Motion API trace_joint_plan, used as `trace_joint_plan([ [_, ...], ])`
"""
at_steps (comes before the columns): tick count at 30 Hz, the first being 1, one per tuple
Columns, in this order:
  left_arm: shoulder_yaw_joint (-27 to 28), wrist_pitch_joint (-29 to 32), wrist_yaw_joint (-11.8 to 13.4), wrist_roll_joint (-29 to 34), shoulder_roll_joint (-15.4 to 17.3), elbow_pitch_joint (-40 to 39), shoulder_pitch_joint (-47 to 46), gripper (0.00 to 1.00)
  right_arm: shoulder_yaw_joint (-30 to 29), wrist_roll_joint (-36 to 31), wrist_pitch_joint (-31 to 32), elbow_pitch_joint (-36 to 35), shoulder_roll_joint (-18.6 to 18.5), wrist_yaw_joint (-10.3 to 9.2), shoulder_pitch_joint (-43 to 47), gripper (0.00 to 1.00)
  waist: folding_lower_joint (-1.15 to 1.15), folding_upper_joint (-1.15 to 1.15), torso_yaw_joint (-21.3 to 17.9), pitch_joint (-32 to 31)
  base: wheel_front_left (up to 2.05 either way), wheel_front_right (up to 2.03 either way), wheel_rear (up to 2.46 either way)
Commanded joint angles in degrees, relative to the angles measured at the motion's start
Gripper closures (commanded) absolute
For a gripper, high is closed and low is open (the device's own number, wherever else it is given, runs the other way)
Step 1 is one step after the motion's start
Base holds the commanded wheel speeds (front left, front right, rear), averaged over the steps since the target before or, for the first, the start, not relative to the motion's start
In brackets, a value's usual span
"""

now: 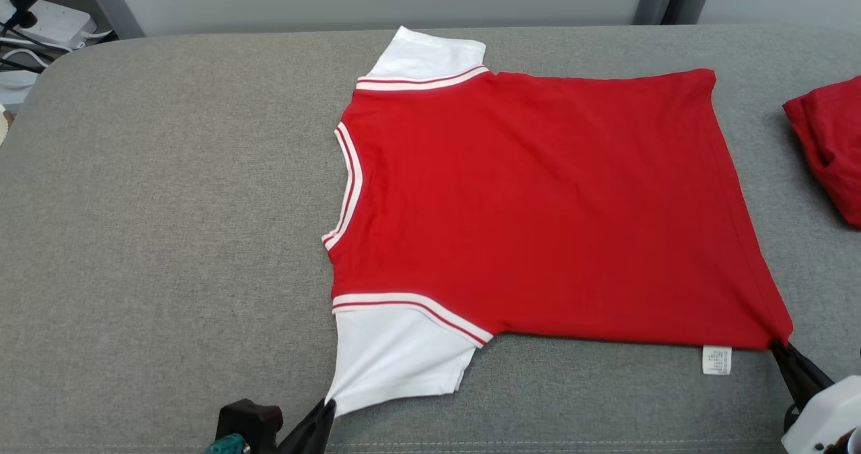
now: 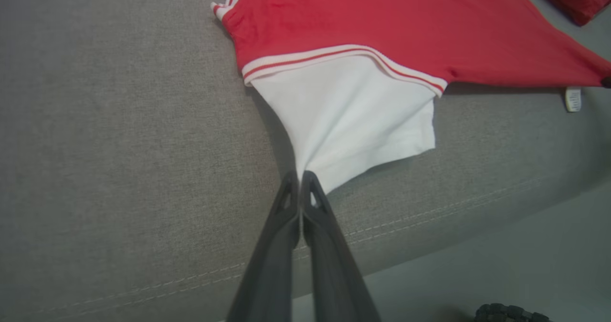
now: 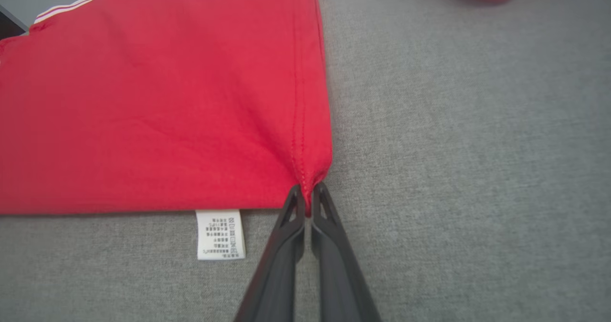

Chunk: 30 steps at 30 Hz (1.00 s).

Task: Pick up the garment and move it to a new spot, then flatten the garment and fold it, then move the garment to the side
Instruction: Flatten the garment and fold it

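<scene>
The red garment [image 1: 538, 205] lies spread flat mid-way across the grey cushioned surface [image 1: 168, 239], collar to our left. We've got both near corners pinched: our left gripper [image 2: 301, 176] is clamped on the white sleeve [image 2: 348, 117] tip, our right gripper [image 3: 308, 191] on the hem corner [image 3: 312, 171] beside the care label [image 3: 220, 234]. That hold suggests we're set to carry the near edge over in a fold. Another red cloth [image 1: 831, 144] sits well apart, right.
</scene>
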Motion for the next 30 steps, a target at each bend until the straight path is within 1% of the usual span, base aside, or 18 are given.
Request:
trace_joint_plan([
  [1, 1.86, 1.43, 0.66, -0.14, 2.07, -3.41, 0.18, 1.0, 0.21, 0.52, 1.25, -2.71, -3.09, -0.01, 2.28, 1.0, 0.0, 0.0, 0.16, -0.03, 0.0, 0.0, 0.0],
  [2, 1.88, 3.47, 1.06, -0.55, 3.35, -5.98, 1.38, 1.0, -0.35, 0.73, 2.76, -5.08, -3.97, -0.01, 4.13, 1.0, 0.0, 0.0, 0.33, 0.02, 0.0, 0.0, 0.0],
  [6, 1.97, 7.65, 2.0, -1.19, 5.9, -11.08, 3.42, 1.0, -1.6, 1.53, 6.78, -9.72, -5.18, -0.01, 8.04, 1.0, 0.0, 0.0, 0.67, 0.15, 0.0, 0.0, 0.0],
  [8, 2.43, 9.36, 2.55, -3.01, 6.15, -13.61, 4.9, 1.0, -3.31, 2.66, 9.0, -11.53, -5.02, -0.01, 9.79, 1.0, 0.0, 0.0, 0.54, 0.41, 0.0, 0.0, 0.0],
  [10, 3.48, 9.22, 2.5, -5.74, 5.28, -15.47, 5.98, 1.0, -5.2, 3.07, 10.72, -13.08, -4.6, -0.01, 10.83, 1.0, 0.0, 0.0, 0.21, 0.66, 0.0, 0.0, 0.0],
  [13, 4.96, 7.52, 1.17, -9.39, 3.57, -16.36, 6.13, 1.0, -8.07, 1.52, 12.45, -14.1, -3.79, -0.01, 11.48, 1.0, 0.0, 0.0, -0.24, 0.94, 0.0, 0.0, 0.0],
  [14, 4.96, 7.52, 1.17, -9.39, 3.57, -16.36, 6.13, 1.0, -8.07, 1.52, 12.45, -14.1, -3.79, -0.01, 11.48, 1.0, 0.0, 0.0, -0.24, 0.94, 0.0, 0.0, 0.0],
  [18, 6.6, 4.19, -1.78, -12.81, 1.01, -14.86, 3.65, 1.0, -11.44, -0.68, 14.74, -14.86, -1.42, -0.01, 10.76, 1.0, 0.0, 0.0, -0.72, 1.2, 0.0, 0.0, 0.0],
  [19, 7.78, 1.69, -3.72, -14.65, -1.01, -12.97, 0.85, 1.0, -13.64, -2.14, 16.04, -15.5, 0.19, -0.01, 9.41, 1.0, 0.0, 0.0, -1.09, 1.34, 0.0, 0.0, 0.0],
  [24, 8.42, -0.84, -5.91, -15.39, -3.3, -9.42, -4.35, 1.0, -16.52, -4.26, 18.19, -16.4, 1.99, -0.01, 6.85, 1.0, 0.0, 0.0, -1.31, 1.43, 0.0, 0.0, 0.0],
  [26, 8.36, -1.66, -6.55, -14.9, -3.86, -7.86, -6.56, 1.0, -17.43, -5.15, 18.96, -16.6, 2.44, -0.01, 5.52, 1.0, 0.0, 0.0, -1.35, 1.59, 0.0, 0.0, 0.0],
  [27, 8.29, -3.03, -7.3, -13.93, -4.41, -6.36, -9.01, 1.0, -17.67, -6.04, 19.95, -16.64, 2.76, -0.01, 4.14, 1.0, 0.0, 0.0, -1.37, 1.68, 0.0, 0.0, 0.0],
  [30, 8.43, -5.58, -7.91, -12.33, -5.5, -3.88, -12.56, 1.0, -17.7, -6.88, 21.24, -16.36, 3.29, -0.01, 2.16, 1.0, 0.0, 0.0, -1.24, 1.82, 0.0, 0.0, 0.0],
])
